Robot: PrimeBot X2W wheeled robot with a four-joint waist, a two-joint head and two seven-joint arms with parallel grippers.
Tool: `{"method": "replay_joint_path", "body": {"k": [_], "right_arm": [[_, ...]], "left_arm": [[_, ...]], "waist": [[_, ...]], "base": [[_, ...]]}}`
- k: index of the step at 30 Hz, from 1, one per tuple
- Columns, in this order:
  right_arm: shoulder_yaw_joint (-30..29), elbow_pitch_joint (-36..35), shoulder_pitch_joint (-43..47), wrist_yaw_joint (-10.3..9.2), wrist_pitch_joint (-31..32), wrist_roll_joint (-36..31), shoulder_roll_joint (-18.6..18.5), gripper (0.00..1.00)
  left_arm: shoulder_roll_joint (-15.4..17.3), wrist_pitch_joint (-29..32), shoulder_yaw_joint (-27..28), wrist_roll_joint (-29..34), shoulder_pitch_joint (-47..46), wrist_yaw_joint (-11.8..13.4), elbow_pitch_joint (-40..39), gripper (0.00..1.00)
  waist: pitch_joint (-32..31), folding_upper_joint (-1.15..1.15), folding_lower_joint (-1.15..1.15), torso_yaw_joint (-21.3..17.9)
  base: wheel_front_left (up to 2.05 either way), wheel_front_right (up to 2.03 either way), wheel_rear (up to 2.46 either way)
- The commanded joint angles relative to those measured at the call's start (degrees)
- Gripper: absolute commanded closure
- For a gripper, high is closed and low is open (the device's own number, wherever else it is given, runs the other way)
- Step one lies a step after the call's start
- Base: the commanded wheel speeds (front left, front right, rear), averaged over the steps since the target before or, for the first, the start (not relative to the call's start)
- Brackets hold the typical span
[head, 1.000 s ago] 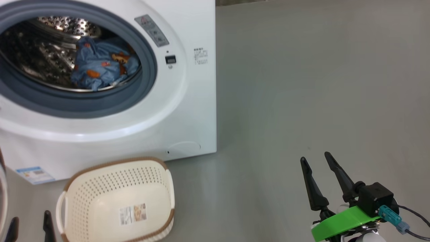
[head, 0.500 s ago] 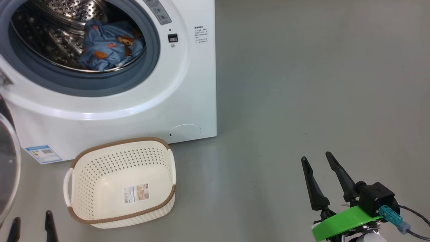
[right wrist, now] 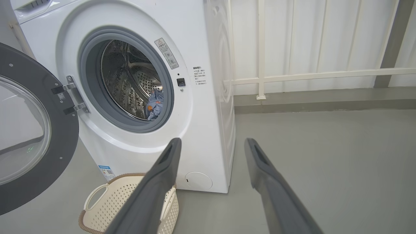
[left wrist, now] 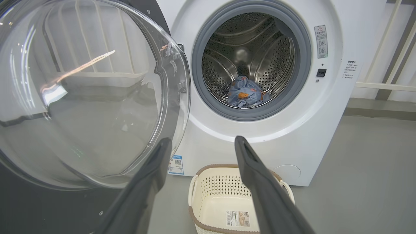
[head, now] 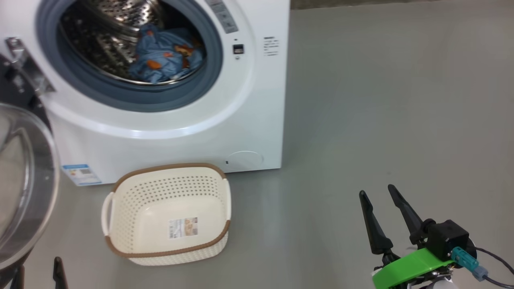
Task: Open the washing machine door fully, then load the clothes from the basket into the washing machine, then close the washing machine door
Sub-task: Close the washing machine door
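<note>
Head view first: the big white boxy front-loading washing machine (head: 180,132) has its mouth wide open. The light blue clothes (head: 164,60) with the little orange prints sit bundled inside the perforated steel drum (head: 100,48), behind the grey-blue rubber gasket (head: 132,100). The small cream perforated plastic basket (head: 160,192) with the brown rim sits on the grey floor (head: 381,100) just in front of the machine, with nothing in it but its paper label (head: 183,227). The right gripper (head: 377,191) hovers low on the right, well apart from everything, its two dark fingers spread and empty.

Left wrist view: the left gripper (left wrist: 203,140) is spread wide too and holds nothing. The large round door (left wrist: 81,97), with its bulging clear glass window and black rim, is swung out on the left, right by one finger. I can't tell whether they touch.

Right wrist view: the door hangs off its hinges at the side of the opening, the clothes lie low in the drum, and the basket sits below.

So loading looks done to me — closing the door is the step left. The left gripper looks best placed for it. It'd need to get onto the outer face of the black rim and push the door round to the opening, firmly enough to latch. The clothes look clear of the gasket, so nothing should get pinched.
</note>
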Motion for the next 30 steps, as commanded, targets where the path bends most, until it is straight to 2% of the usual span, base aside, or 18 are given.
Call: {"method": "replay_joint_path", "body": {"k": [1, 14, 30], "right_arm": [[1.68, -1.19, 0.00, 0.35, -0.27, -0.49, -0.12, 0.00], [2.07, 0.14, -0.57, 0.35, -0.27, -1.53, -0.12, 0.00], [2.55, 0.98, -0.77, 0.35, -0.27, -1.01, -0.12, 0.00]], "left_arm": [[0.43, -0.46, 2.38, 0.61, -0.68, -0.15, -0.77, 0.00], [-0.12, -0.46, 3.47, 1.06, -1.67, -0.07, 2.30, 0.00], [-0.31, -0.46, 3.14, 1.63, -1.08, 1.07, 4.09, 0.00]], "waist": [[-0.37, 0.00, 0.00, 2.42], [-1.78, 0.00, 0.00, 13.31], [-3.53, 0.00, 0.00, 24.09]], "base": [[0.00, 0.00, 0.00], [0.00, 0.00, 0.00], [0.00, 0.00, 0.00]]}}
